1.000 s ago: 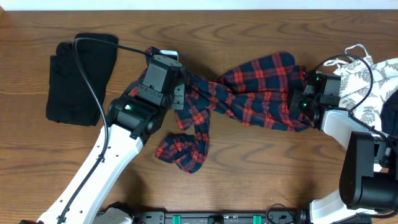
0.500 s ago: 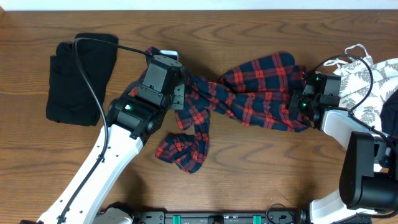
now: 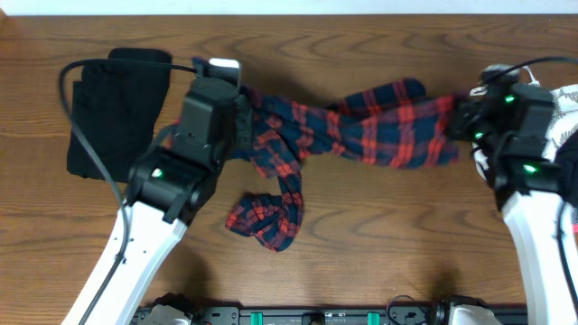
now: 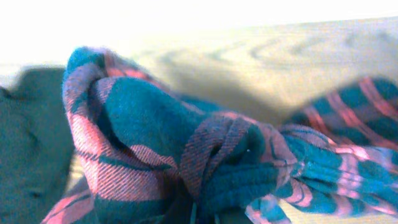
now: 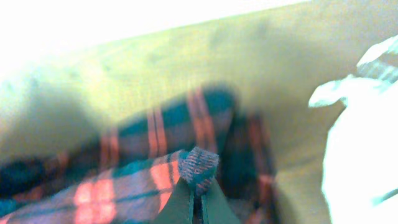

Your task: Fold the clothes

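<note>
We see a brown wooden table [image 3: 361, 244] with dark, wavy grain filling the overhead view. A pale strip [image 3: 361, 6] runs along its far edge, and a black rail [image 3: 316, 317] with green marks along the near edge. Bright light washes out the far side.

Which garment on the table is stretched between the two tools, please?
The red-and-navy plaid shirt, held by left tool and right tool; the black cloth garment lies unheld.

The plaid shirt [image 3: 388, 131] is soft, matt woven cloth; the table [image 3: 361, 253] is smooth, grained wood.
</note>
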Controlling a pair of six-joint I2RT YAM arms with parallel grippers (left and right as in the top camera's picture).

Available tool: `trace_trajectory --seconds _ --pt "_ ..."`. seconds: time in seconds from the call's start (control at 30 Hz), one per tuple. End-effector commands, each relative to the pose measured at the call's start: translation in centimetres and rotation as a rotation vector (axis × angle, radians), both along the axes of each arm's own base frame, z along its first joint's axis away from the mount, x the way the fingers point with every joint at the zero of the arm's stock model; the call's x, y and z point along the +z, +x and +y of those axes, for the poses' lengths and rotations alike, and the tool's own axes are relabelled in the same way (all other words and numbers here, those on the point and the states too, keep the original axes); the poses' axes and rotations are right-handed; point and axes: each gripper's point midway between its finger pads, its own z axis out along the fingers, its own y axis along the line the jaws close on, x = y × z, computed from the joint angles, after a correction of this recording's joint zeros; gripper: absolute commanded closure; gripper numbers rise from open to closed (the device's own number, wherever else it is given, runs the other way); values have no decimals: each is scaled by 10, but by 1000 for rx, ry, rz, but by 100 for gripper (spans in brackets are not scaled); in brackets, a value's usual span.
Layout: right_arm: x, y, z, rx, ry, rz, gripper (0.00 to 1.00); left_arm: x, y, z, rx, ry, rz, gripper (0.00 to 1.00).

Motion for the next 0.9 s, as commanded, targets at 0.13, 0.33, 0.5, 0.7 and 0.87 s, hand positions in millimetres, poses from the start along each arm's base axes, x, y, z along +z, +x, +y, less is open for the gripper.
trace_trajectory --seconds 0.13,0.33,0.5,0.7,0.87 --pt "97 -18 -28 -123 -145 -168 99 59 -13 19 12 26 -191 94" --pt "130 -29 -34 -166 -171 -227 99 77 -38 30 14 9 -229 94" --pt "146 -34 -37 -179 -193 -241 99 94 -56 38 17 -12 -274 94" --pt "178 -46 -36 -179 -202 -293 99 123 -77 47 21 -38 -332 94" --pt "188 -58 -34 -162 -226 -263 99 163 -88 52 25 -77 -415 94"
